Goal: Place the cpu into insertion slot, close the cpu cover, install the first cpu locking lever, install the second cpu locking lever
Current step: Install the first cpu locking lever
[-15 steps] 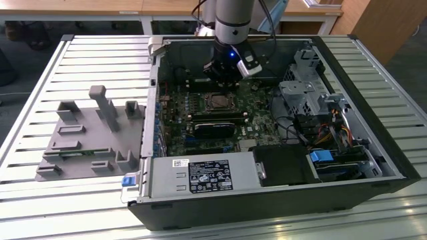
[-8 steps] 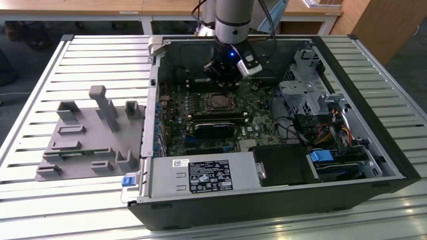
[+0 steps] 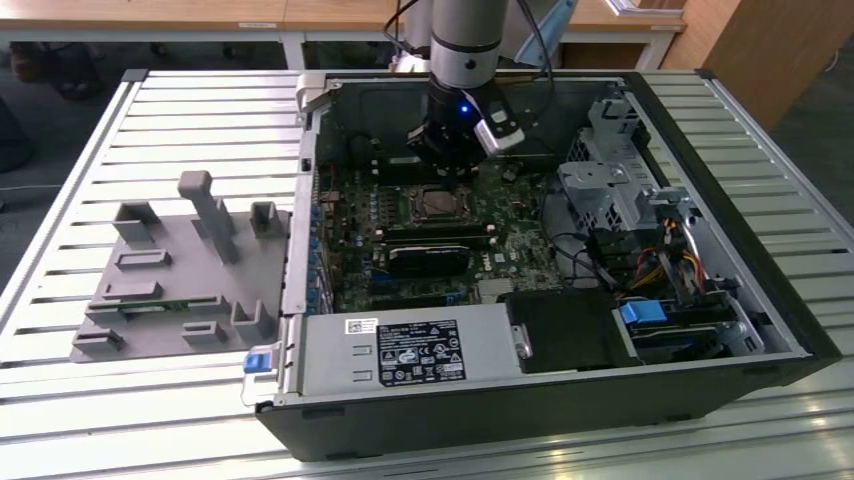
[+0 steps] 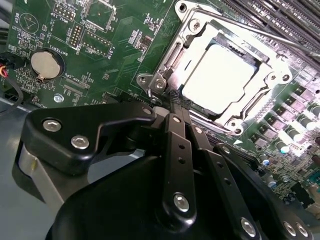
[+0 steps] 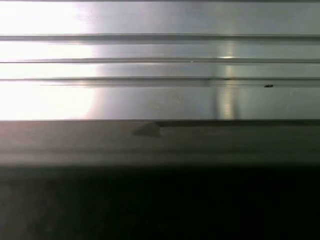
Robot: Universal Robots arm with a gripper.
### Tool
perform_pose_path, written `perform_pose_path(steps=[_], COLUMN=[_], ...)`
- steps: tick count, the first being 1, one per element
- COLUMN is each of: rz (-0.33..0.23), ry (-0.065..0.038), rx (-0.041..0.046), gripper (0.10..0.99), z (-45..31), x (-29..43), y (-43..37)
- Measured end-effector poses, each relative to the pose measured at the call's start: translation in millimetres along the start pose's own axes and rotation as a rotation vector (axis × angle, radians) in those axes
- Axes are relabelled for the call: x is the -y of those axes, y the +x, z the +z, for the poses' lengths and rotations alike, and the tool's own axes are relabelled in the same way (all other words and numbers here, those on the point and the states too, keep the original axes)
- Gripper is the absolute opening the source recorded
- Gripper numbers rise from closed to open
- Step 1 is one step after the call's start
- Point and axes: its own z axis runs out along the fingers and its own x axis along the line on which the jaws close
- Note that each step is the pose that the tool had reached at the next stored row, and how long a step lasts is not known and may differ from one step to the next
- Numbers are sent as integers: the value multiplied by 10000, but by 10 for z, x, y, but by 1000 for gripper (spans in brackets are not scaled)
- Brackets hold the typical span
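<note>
The cpu [image 4: 220, 75], a pale square chip, lies flat in the insertion slot [image 3: 434, 203] on the green motherboard. The cpu cover [image 4: 176, 50], a silvery frame with a square window, lies down around the chip. A thin metal lever rod [image 4: 280, 42] runs along one side of the socket. My gripper [image 4: 171, 102] is shut, its black fingertips together at the socket's corner beside the cover's hinge [image 4: 156, 82], with nothing seen between them. In the exterior view the gripper [image 3: 447, 165] hangs just behind the socket inside the open computer case.
A grey parts fixture [image 3: 174, 270] sits on the slatted table at the exterior view's left. Inside the case are a long black module [image 3: 427, 250], a power supply [image 3: 400, 350], a drive cage [image 3: 607, 190] and cables [image 3: 667, 265]. A coin battery [image 4: 44, 65] sits on the board.
</note>
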Motion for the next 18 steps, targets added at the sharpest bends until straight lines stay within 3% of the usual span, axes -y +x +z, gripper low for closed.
perform_pose_path(steps=[3, 11, 16, 18], rz=[0, 6, 6, 7], ry=[-61, -679, -693, -695], rx=[1, -14, -14, -13], gripper=[106, 106, 106, 106], z=[1, 1, -17, -67], x=[-4, -4, 0, -1], y=[-1, -1, -1, -2])
